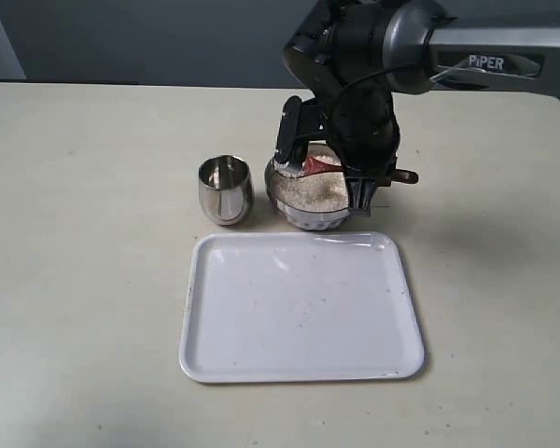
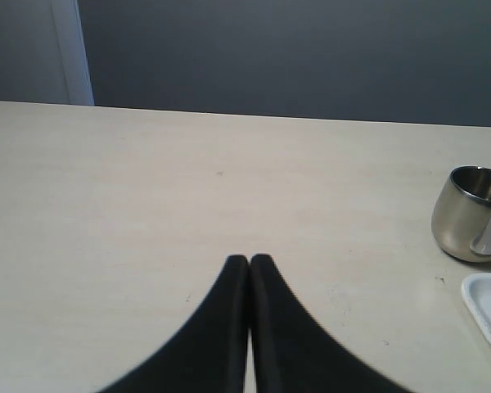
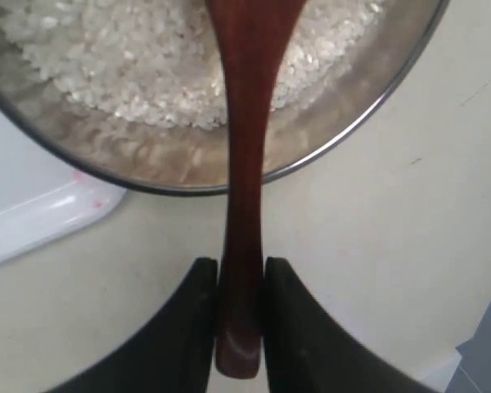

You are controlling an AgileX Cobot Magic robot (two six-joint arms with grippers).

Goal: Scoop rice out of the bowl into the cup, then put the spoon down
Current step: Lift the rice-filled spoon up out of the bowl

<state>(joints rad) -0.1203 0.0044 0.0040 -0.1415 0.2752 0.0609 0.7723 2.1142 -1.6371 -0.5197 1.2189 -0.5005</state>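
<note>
A: Where is the wooden spoon (image 3: 247,123)?
B: The right tool (image 3: 240,268) pinches its slim handle near the tail end. The head reaches over the rice (image 3: 131,65) in the steel bowl (image 3: 188,164), which stands just beside the cup (image 1: 225,189).
A: How will it handle?
B: Stiff and light, I judge. Smooth wood held that far back may swivel, though, and loose grains spill at any tilt.
A: And the left tool (image 2: 250,260)?
B: Pressed together, holding nothing, above the surface (image 2: 147,205).
</note>
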